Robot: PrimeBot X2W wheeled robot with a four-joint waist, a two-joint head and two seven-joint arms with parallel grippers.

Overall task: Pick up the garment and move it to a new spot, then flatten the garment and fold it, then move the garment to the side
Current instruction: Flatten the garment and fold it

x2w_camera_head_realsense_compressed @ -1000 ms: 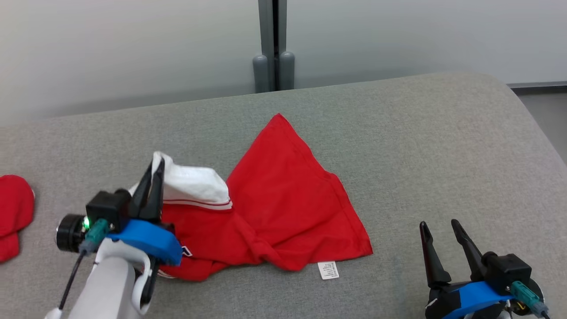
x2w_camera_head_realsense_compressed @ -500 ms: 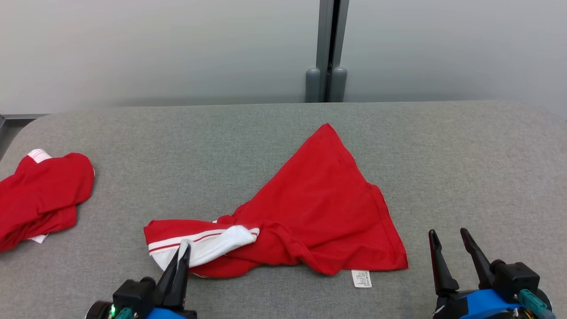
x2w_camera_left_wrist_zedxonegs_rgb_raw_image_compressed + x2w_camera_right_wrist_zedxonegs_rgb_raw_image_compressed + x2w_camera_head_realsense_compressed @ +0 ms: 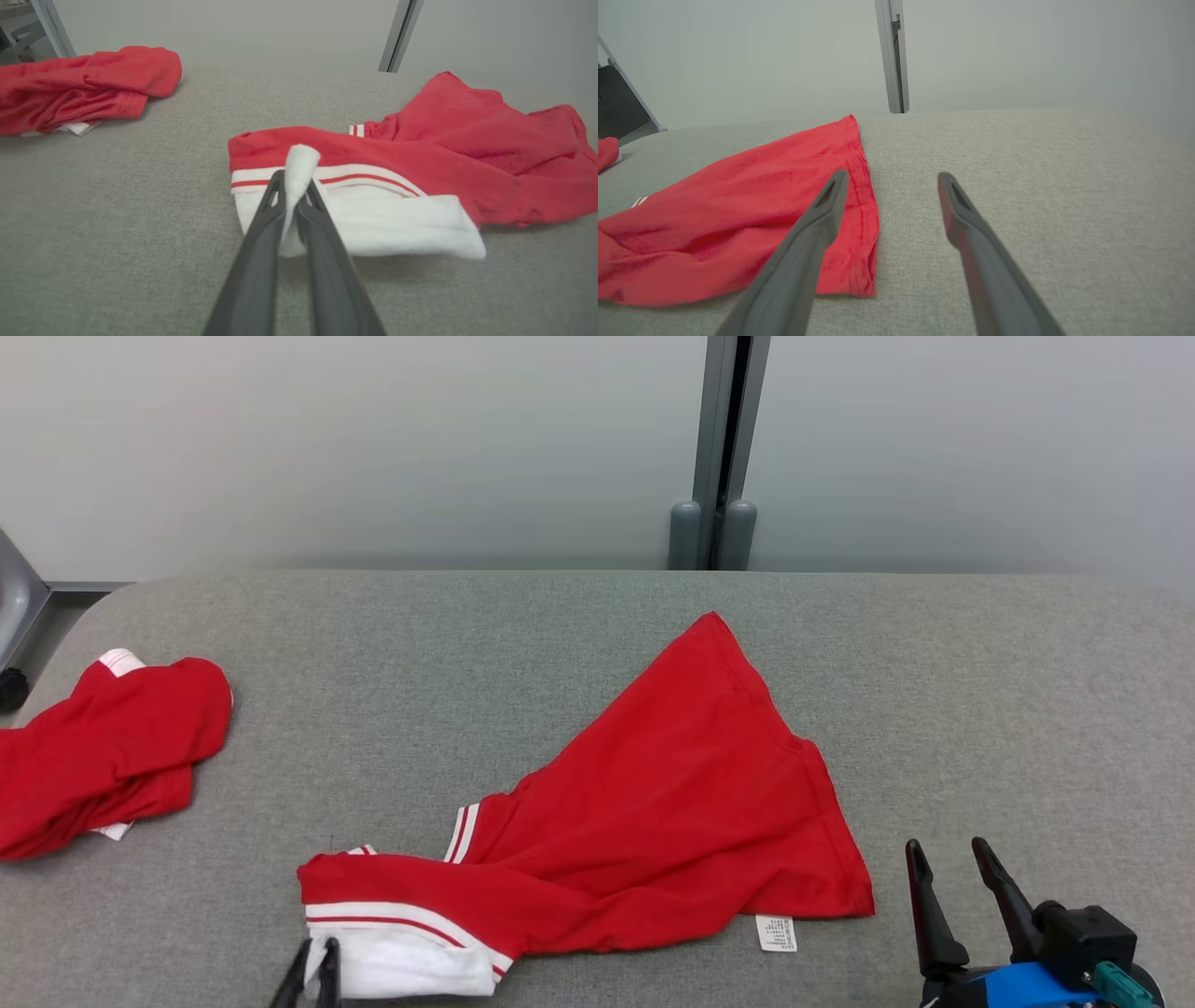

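While the left gripper (image 3: 294, 183) pinches shut on the garment (image 3: 653, 803) by its white band (image 3: 373, 224), probably to drag it flat, red cloth trails rightward, beside the empty, wide-open right gripper (image 3: 945, 846).

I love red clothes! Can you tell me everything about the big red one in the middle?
The red garment looks like soft cotton, with a white band edged in red-and-white stripes at one end and a small white label at its hem. It lies rumpled, partly spread, on the grey fabric surface. The left tool is shut on a fold of the white band.
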